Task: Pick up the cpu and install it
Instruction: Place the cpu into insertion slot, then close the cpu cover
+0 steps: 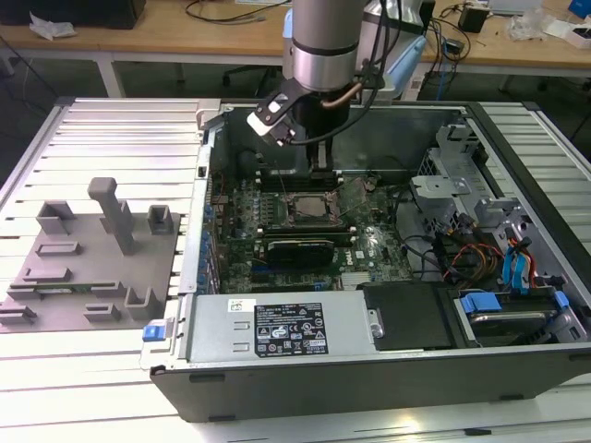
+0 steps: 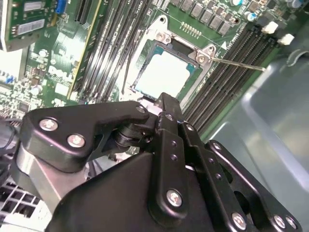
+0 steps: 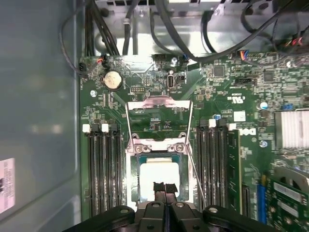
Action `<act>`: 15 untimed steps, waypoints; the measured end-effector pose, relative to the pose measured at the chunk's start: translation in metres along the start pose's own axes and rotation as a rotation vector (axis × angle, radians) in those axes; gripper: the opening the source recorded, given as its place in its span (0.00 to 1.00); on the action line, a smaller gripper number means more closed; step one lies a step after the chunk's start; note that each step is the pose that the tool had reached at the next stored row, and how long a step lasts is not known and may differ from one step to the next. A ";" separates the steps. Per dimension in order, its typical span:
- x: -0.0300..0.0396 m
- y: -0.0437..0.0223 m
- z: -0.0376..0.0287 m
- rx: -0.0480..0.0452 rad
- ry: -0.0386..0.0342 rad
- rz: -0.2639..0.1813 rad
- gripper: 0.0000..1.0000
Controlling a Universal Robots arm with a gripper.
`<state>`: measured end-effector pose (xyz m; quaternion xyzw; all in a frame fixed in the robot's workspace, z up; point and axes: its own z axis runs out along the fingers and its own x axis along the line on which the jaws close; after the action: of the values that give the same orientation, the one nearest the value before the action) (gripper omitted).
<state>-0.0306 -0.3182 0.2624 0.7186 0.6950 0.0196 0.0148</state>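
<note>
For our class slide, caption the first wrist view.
Gripper, fingers shut, over the cpu lying in its open socket.

One arm (image 1: 319, 41), one gripper (image 3: 164, 188). One open computer case (image 1: 369, 392), one motherboard (image 3: 227, 82), one cpu (image 3: 159, 170). Two banks of memory slots (image 3: 104, 169), one on each side of the cpu. One coin battery (image 3: 112, 80), one heat sink (image 3: 292, 128), one power supply (image 1: 277, 328), one grey fixture plate (image 1: 88, 268).
</note>
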 end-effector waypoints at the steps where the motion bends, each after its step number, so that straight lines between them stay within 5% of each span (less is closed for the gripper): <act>1: 0.0001 0.0000 0.0000 -0.0002 0.0003 0.000 0.11; 15: 0.0000 0.0001 -0.0001 -0.0005 -0.0004 0.000 0.11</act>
<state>-0.0305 -0.3181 0.2625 0.7186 0.6950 0.0196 0.0152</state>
